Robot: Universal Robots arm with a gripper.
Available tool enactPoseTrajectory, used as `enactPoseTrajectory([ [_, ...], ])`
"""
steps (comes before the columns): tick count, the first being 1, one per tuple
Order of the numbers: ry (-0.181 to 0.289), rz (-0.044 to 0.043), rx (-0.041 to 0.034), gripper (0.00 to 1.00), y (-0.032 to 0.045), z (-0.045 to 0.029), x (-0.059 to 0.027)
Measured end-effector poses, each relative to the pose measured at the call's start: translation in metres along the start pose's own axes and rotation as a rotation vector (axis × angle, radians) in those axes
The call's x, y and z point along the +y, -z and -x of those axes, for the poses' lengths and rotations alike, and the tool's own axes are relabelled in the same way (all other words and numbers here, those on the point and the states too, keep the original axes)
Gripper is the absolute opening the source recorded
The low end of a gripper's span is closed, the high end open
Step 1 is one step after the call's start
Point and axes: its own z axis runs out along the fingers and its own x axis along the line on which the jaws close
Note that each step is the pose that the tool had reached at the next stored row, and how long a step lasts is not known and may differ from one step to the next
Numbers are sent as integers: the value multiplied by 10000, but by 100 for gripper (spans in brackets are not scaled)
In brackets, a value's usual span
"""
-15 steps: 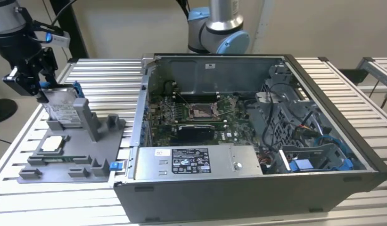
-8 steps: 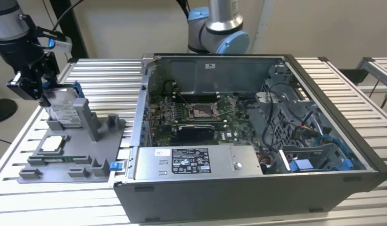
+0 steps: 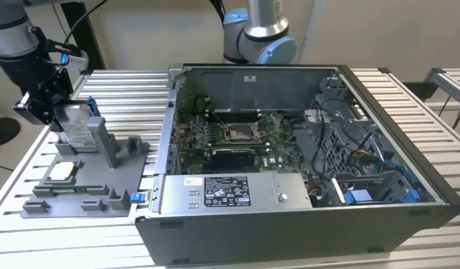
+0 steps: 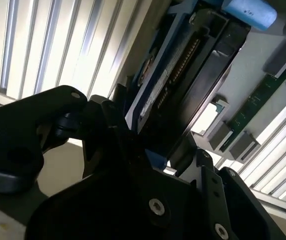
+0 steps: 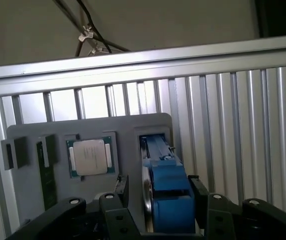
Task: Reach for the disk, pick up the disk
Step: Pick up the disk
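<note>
Closest to the lens in both wrist views is the black hand [image 5: 160,195] [image 4: 155,135], set astride the upper end of the disk [image 5: 166,175]. It has not clamped down but merely stands around the disk. The disk stands on edge with a blue rail along its top, its lower end in a slot of the grey holder plate [image 5: 133,125]. In the exterior view the hand [image 3: 52,109] and the disk [image 3: 74,128] sit at the upper left of the frame, with the disk leaning slightly and its white label showing. A pale square processor chip [image 3: 61,171] lies flat in a recess of the same holder plate, near the disk and lower in the frame. The holder plate rests on a slatted metal desk [image 3: 129,89]. Just beside it, toward the exterior view's right, stands an open computer case [image 3: 289,238] with a grey metal box [image 3: 282,190] bearing a sticker along its near edge. Behind the case, at top centre, rises another arm base [image 3: 260,33].
</note>
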Motion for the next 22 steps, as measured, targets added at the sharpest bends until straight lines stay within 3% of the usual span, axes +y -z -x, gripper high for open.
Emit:
enactPoseTrajectory([
  [4, 16, 1, -6, 100, -59, -1, 1],
  [7, 16, 4, -4, 100, -59, -2, 1],
  [8, 17, 4, -4, 0, -60, -2, 1],
  [22, 17, 2, -6, 0, -66, -2, 1],
])
